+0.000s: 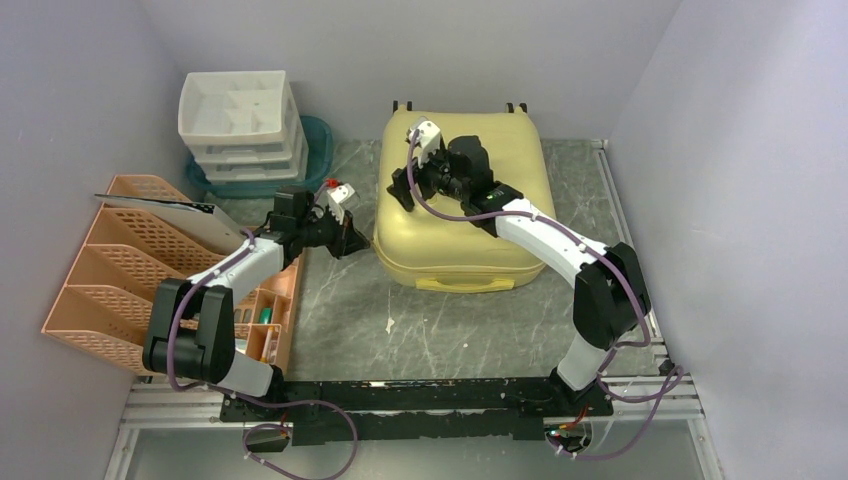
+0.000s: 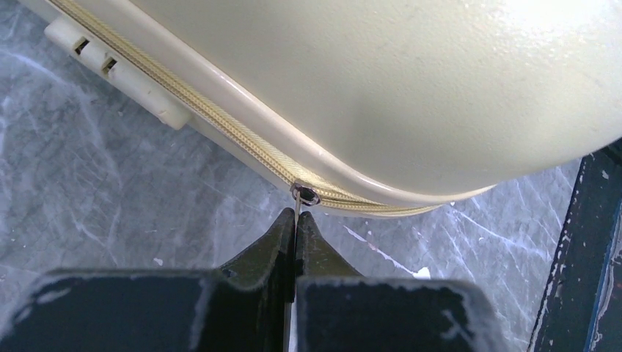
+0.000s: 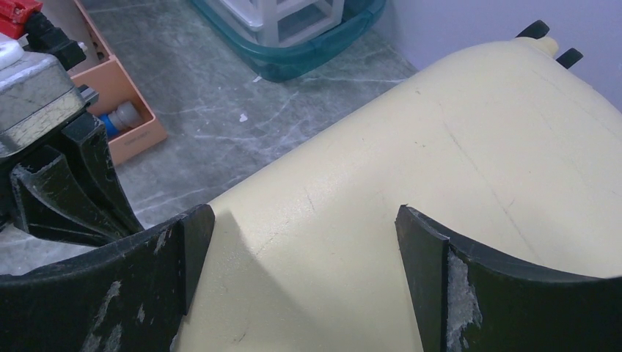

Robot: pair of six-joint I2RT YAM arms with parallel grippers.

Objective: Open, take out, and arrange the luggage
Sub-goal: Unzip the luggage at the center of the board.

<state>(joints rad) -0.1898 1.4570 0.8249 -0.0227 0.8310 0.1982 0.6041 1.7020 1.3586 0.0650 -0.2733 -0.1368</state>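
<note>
Luggage (image 1: 460, 200) lies flat and closed on the worktop (image 1: 440, 330), lid up, with its wheels (image 1: 403, 104) at the far edge and its handle (image 1: 465, 283) on the near side. At the luggage's left side, by the near corner, the left pincer (image 2: 295, 220) is pinched fully together on the thin zip pull (image 2: 297, 211), which hangs from the slider (image 2: 306, 195) on the zip (image 2: 220, 121). The right pincer (image 3: 304, 224) is over the luggage's lid toward its left edge, jaws spread wide and holding nothing; whether it touches the shell is unclear. Left of the luggage stand a white drawer unit (image 1: 240, 125) in a teal tray (image 1: 318, 140) and an orange organizer (image 1: 110, 260).
</note>
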